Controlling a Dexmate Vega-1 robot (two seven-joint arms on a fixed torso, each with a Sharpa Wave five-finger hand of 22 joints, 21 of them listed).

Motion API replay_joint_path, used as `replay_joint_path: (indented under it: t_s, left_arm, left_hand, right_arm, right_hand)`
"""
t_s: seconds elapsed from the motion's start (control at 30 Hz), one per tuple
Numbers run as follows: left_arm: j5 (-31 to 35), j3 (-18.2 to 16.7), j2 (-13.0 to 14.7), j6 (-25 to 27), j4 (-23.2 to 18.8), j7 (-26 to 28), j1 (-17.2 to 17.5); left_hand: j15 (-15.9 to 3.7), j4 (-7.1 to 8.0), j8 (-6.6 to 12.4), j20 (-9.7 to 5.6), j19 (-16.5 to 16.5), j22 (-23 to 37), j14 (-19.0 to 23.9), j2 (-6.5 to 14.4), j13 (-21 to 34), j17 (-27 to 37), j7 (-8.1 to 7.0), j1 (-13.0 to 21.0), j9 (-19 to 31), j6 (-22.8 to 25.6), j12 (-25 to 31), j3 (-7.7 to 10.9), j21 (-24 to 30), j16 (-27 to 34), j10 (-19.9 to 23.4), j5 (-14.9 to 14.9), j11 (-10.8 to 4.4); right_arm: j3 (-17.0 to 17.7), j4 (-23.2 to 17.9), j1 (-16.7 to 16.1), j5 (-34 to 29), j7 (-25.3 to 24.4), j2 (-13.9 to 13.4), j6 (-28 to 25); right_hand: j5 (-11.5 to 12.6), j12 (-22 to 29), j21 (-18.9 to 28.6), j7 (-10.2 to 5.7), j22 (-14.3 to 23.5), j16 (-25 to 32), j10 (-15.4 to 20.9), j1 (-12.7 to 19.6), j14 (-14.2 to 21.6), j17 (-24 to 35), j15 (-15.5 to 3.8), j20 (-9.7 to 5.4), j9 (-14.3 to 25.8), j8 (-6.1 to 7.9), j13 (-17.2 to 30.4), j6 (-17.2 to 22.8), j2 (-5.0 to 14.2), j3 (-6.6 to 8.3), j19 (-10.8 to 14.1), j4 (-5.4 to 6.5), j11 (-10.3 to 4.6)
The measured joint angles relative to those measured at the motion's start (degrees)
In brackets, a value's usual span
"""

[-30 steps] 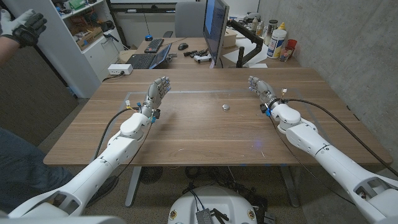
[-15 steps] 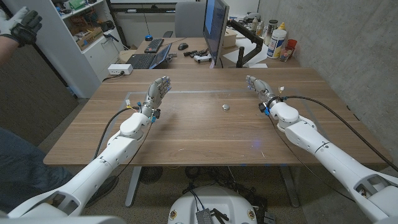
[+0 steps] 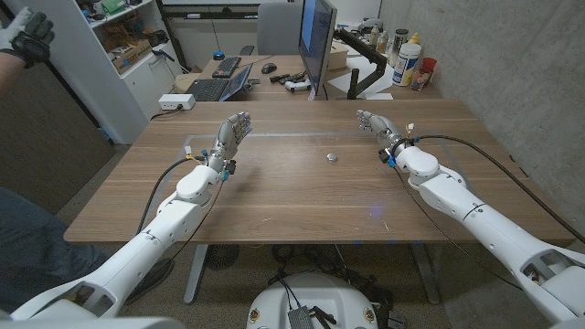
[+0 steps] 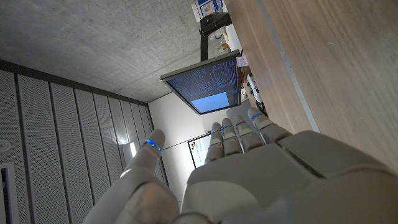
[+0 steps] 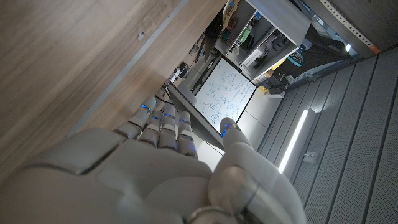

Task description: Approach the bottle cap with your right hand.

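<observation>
A small grey bottle cap (image 3: pixel 333 157) lies on the wooden table (image 3: pixel 302 196) near its middle, toward the far side. My right hand (image 3: pixel 377 126) hangs above the table to the right of the cap and a little farther back, fingers extended and apart, holding nothing. The same hand (image 5: pixel 163 158) fills the lower part of the right wrist view, where the cap (image 5: pixel 141 34) shows as a small dot on the wood. My left hand (image 3: pixel 232 133) stands over the left half of the table, fingers straight, empty; its palm (image 4: pixel 249 168) shows in the left wrist view.
A monitor (image 3: pixel 316 41) stands just behind the table's far edge, with a keyboard (image 3: pixel 226 66) and bottles (image 3: pixel 408 59) on the desk beyond. A person's gloved hand (image 3: pixel 26 37) is raised at the upper left. A concrete wall runs along the right.
My right hand has moved a little to the left and farther back, closer to the cap's side. The left hand and the cap have not moved. The person's gloved hand shifted slightly.
</observation>
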Motion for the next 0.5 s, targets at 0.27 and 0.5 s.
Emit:
replay_joint_path:
  t_s: [0.27,0.5]
  left_arm:
    - [0.2,0.0,0.1,0.2,-0.7,0.3,0.3]
    - [0.3,0.0,0.4,0.3,-1.6,0.6,0.8]
  left_hand:
    - [0.0,0.0,0.0,0.0,0.0,0.0,0.0,0.0,0.0,0.0,-0.18,0.0,0.0,0.2,0.0,0.0,0.0,0.0,0.2,0.0,-0.23]
    - [0.0,-0.24,0.0,0.0,0.0,0.0,0.0,0.0,0.0,0.0,0.1,0.0,0.0,0.5,0.0,-0.25,0.0,0.0,0.3,0.0,-0.31]
  right_arm:
    - [-0.7,-0.2,0.8,-1.3,1.0,-0.5,-0.6]
    - [-1.1,-0.2,1.2,-2.0,2.0,-0.8,-0.5]
  right_hand:
    - [0.2,0.0,0.0,-0.19,0.0,0.1,0.5,0.0,1.5,0.0,-0.1,-0.08,0.0,0.0,0.3,-0.2,0.0,-0.4,1.7,-0.4,-0.48]
    - [0.2,0.0,0.0,-0.71,0.0,0.1,0.6,0.0,1.5,0.0,-0.1,-0.08,0.0,0.0,0.3,-0.1,0.0,-0.48,2.5,-0.47,-0.57]
